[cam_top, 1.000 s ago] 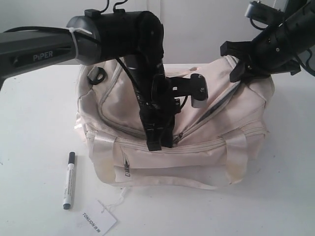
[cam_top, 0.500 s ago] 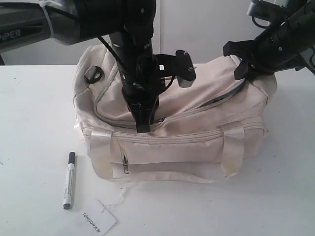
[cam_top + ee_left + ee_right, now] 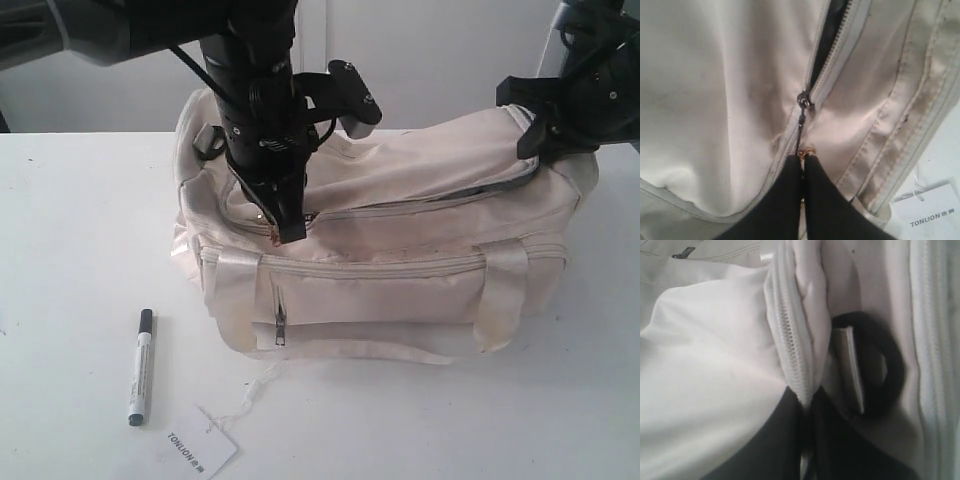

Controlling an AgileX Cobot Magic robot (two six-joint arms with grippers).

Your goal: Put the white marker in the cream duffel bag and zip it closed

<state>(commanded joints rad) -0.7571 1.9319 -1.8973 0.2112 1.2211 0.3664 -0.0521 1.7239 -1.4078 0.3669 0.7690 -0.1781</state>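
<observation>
The cream duffel bag (image 3: 400,270) lies on the white table with its top zip partly open. A dark slit (image 3: 440,198) runs toward its right end. My left gripper (image 3: 291,233) points down onto the bag's front left and is shut on the zip pull (image 3: 807,150). The slider (image 3: 804,99) sits just beyond the pull, with dark lining (image 3: 832,30) showing past it. My right gripper (image 3: 807,402) is shut on the bag's zip edge (image 3: 790,335) at the right end (image 3: 535,140), beside a black ring (image 3: 887,365). The white marker (image 3: 141,365) lies on the table left of the bag, untouched.
A white paper tag printed "TONLION" (image 3: 196,443) lies by the table's front edge, tied to the bag by a thin string (image 3: 250,395). The tag also shows in the left wrist view (image 3: 930,215). A wall stands behind the table.
My left gripper has drawn the zip pull leftward and up along the flap, lengthening the open slit. The bag and my right gripper have shifted to the right. The marker has not moved.
</observation>
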